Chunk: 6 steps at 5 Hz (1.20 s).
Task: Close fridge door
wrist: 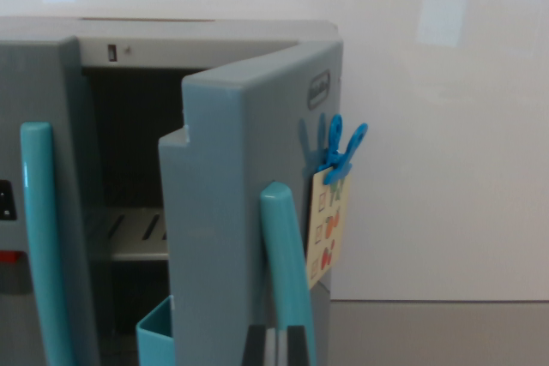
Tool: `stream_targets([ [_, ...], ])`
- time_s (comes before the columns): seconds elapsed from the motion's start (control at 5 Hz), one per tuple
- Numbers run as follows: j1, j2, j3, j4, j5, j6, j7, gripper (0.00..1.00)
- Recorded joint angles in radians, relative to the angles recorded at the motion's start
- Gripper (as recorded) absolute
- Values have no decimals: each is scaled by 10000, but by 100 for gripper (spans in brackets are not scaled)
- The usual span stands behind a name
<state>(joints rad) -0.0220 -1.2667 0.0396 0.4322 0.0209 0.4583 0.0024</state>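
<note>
Pushing is the call here, and the wrist camera sits right up against the fridge door, which stands swung out toward the lens with the dark interior showing behind it. The fingers peek in at the bottom edge as two dark tips with a pale gap between them, just beside the lower part of the door's teal handle. They look narrowly parted with nothing gripped between them, though so little of them shows that the reading is tentative.

To do this well, the arm should press flat on the door's front face or the handle, out near the free edge and away from the hinge, and follow the door's arc rather than shoving straight in. A steady sweep should seat it flush against the frame. One thing to watch: the blue clip holding a small note card on the door's face could be knocked if the contact strays toward the wrist view's right.

As for looks, the door is grey plastic, chunky, with a notch at its top corner and a small embossed badge near the top. A teal door bin hangs inside it. The neighbouring door, at the wrist view's left, appears shut, with its own teal handle. A white shelf shows inside.
</note>
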Motion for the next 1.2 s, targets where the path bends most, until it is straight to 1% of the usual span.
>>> stream_targets([
  [0.2, 0, 0, 0, 0, 0, 0, 0, 100],
  [0.4, 0, 35, -292, -1, 0, 0, 0, 100],
  [0.6, 0, 35, -292, -1, 0, 0, 0, 100],
  [0.8, 0, 209, -688, -1, 0, 0, 0, 100],
  [1.0, 0, 209, -688, -1, 0, 0, 0, 100],
  [1.2, 0, 753, -1000, -1, 0, 0, 0, 100],
])
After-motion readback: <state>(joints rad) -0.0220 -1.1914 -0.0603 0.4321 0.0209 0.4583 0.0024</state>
